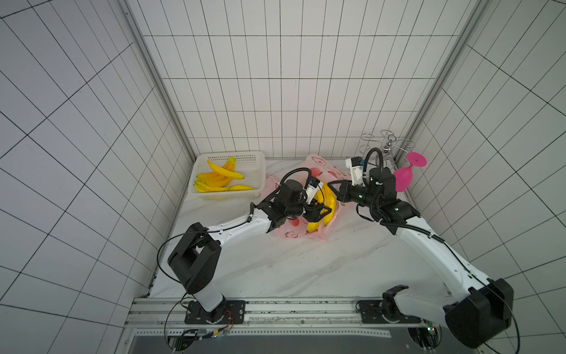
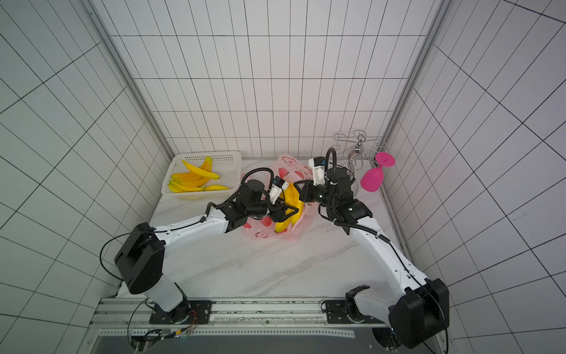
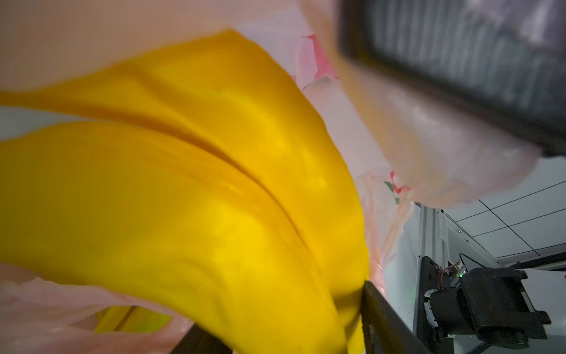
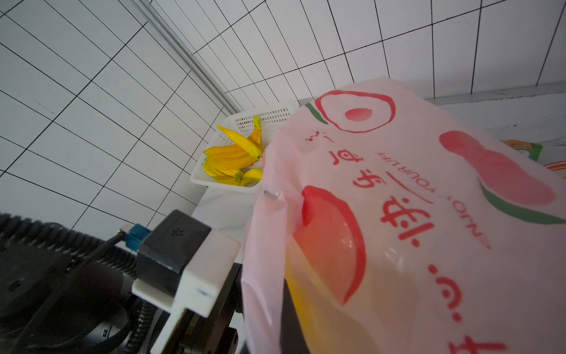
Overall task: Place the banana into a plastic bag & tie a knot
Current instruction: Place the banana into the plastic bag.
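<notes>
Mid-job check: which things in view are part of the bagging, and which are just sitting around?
In the job: banana bunch, gripped by the left tool; plastic bag, its edge pinched by the right tool.
Lying about: white basket with spare bananas; pink glass hanging on the wire rack.

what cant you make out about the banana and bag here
- left jaws' grip on the banana bunch: left wrist view, blurred, too close
- right jaws: right wrist view, plastic bag covers them
- bag mouth: both top views, left arm covers that part
- wire rack: in a top view, right arm hides its base
</notes>
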